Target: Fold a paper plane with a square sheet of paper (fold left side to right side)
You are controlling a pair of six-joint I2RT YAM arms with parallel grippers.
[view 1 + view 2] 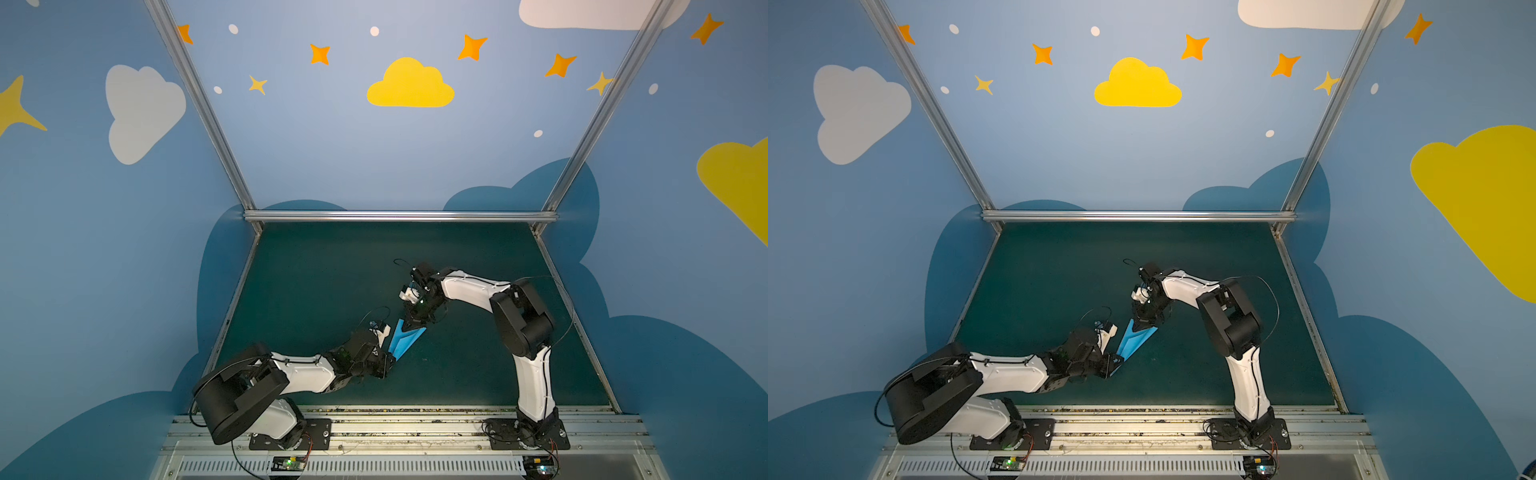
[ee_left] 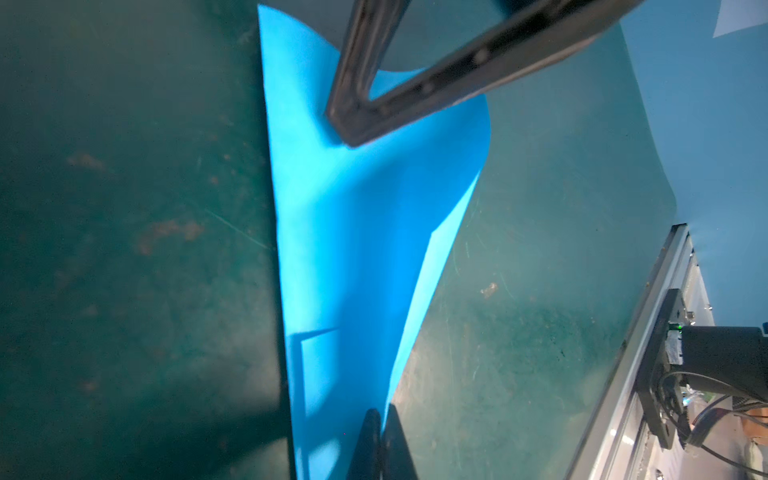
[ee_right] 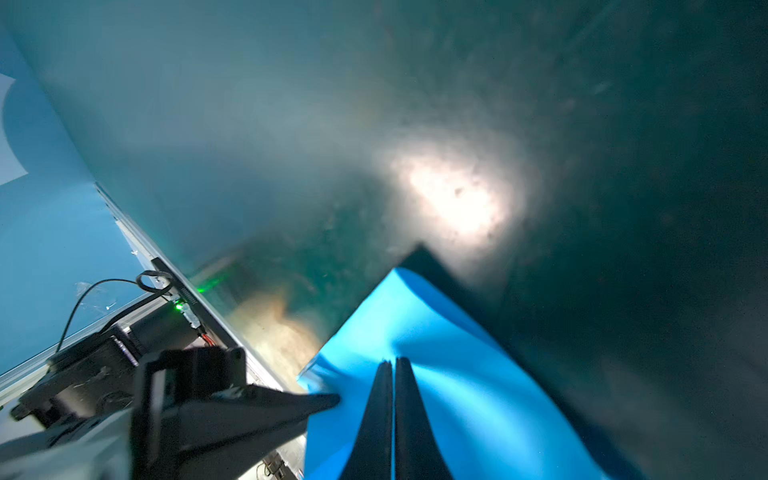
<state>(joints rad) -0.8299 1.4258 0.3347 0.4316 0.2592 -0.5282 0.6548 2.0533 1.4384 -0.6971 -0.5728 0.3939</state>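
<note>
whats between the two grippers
Only the paper plane: in a top view it spans from the left gripper to the right gripper, both shut on it.

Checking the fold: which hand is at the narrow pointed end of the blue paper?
The left hand, at the narrow end of the paper plane, nearer the arm bases. The right hand is at the wide, notched far end.

Smooth matt blue paper plane (image 1: 401,343), scuffed green mat (image 1: 332,270)
</note>
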